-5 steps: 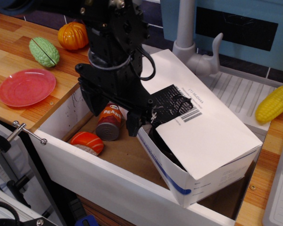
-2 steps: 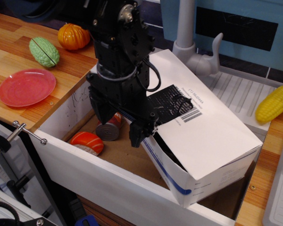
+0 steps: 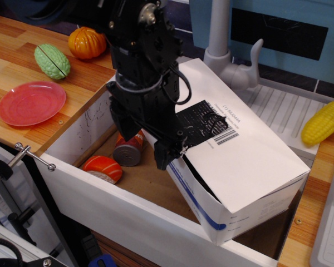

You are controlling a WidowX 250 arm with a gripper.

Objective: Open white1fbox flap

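Note:
The white1fbox [image 3: 250,214] lies tilted inside the white-walled tub [image 3: 128,214], its blue stripe [image 3: 197,206] on the near side. Its flap [image 3: 250,156], with the black label and barcode [image 3: 209,125], rests on top, slightly raised along the near edge, where a dark gap shows. My black gripper [image 3: 143,146] hangs at the flap's near left corner. It is open, with one finger [image 3: 162,158] against the flap's edge and the other finger [image 3: 122,129] out over the tub floor. It holds nothing.
A bean can [image 3: 128,152] and an orange-white toy [image 3: 102,168] lie on the tub floor to the left. A red plate [image 3: 30,103], green gourd [image 3: 52,60] and orange pumpkin [image 3: 85,42] sit on the wooden counter. A faucet [image 3: 225,55] and yellow corn [image 3: 323,122] are at the back right.
My gripper has moved right and a little nearer, bringing its right finger up to the flap's near left edge. The box has not visibly moved.

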